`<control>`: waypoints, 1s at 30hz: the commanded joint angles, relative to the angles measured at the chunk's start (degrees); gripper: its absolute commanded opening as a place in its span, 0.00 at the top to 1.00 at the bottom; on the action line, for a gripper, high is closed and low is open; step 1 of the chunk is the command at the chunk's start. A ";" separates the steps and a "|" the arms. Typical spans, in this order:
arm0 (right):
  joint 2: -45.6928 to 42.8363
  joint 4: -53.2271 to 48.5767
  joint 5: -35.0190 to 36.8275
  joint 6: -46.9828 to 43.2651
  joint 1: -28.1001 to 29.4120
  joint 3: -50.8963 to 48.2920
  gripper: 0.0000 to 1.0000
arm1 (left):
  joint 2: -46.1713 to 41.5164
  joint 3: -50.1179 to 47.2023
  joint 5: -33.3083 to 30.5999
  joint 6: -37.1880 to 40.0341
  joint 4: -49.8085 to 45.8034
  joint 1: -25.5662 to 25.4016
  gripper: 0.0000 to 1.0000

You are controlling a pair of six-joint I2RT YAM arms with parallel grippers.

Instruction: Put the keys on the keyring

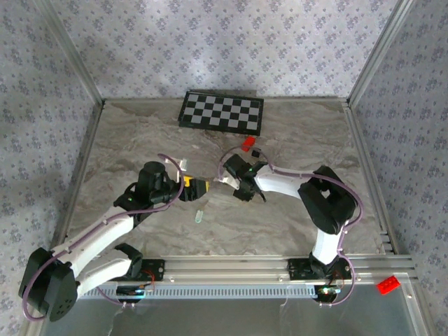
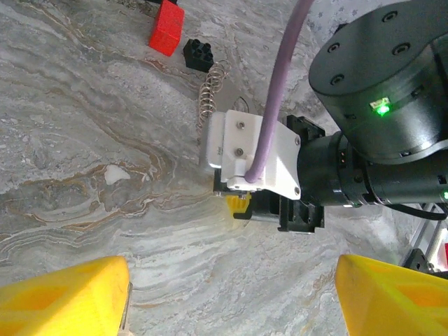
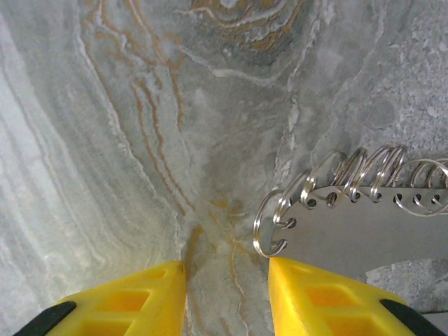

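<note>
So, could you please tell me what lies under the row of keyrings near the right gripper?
The keyrings thread through holes in a flat grey metal strip lying on the marble table. A fingertip of the right gripper covers part of the strip's lower edge.

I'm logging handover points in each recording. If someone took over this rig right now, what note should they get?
Left gripper: open and empty, hovering over the table.
Right gripper: jaws apart with nothing between them, low over the table. The keyring, a row of wire loops on a flat metal strip, lies just past one fingertip, not gripped.
Key: lying on the table on the near side of the left gripper, apart from both grippers.
Done: nothing threaded yet.
Left: grasp the keyring, pick up the key, thread it on.
</note>
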 commanded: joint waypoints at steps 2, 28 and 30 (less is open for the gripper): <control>1.39 0.26 0.29 -0.87 -0.58 1.60 0.69 | -1.06 -0.32 1.17 -0.73 1.71 0.54 0.23; -8.22 -1.04 -12.25 0.28 -2.73 0.50 1.00 | -1.48 -1.03 1.52 -1.26 2.67 0.88 0.23; -9.18 -1.01 -12.66 0.14 -2.92 0.23 1.00 | -1.87 -1.38 1.48 -1.25 2.84 0.92 0.23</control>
